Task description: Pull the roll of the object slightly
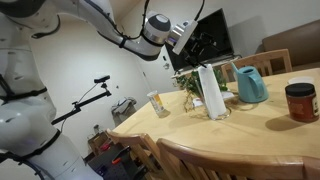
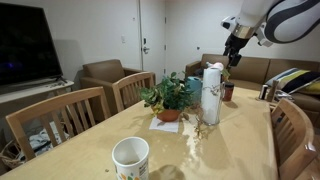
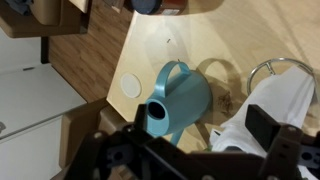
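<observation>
Even, warm indoor light, no hard shadows; soft sheen on table [image 2: 240, 135]. Exterior pics low-res, a bit soft. Wrist view: tool [image 3: 186, 142] dark & blurred up close, bg sharper.

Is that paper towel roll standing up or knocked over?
Upright. In both exterior views the paper towel roll stands vertical on the table.

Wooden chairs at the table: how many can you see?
3. In an exterior view, two wooden chairs stand side by side along one edge of the table; a third faces them across it. Others may be hidden off-frame.
</observation>
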`<control>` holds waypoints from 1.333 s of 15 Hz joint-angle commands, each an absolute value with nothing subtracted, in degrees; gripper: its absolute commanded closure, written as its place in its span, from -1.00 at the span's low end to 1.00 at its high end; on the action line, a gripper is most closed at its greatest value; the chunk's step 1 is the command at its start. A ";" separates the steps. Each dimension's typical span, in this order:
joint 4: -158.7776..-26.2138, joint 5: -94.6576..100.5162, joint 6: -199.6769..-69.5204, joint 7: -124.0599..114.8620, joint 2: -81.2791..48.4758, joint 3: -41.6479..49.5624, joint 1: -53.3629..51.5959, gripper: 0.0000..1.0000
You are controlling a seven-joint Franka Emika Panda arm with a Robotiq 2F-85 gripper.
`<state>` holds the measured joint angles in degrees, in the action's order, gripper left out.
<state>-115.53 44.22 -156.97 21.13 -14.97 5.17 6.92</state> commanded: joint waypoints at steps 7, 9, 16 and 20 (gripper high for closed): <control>-109.38 28.81 -156.67 34.61 -22.61 0.90 7.81 -1.00; -108.83 27.07 -156.56 36.11 -23.22 1.27 7.84 -1.00; -108.08 27.71 -156.06 36.20 -22.45 3.95 7.88 -1.00; -108.38 27.66 -156.19 36.10 -22.38 4.53 7.85 -1.00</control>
<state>-108.71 27.71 -156.94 34.74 -22.77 4.32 7.83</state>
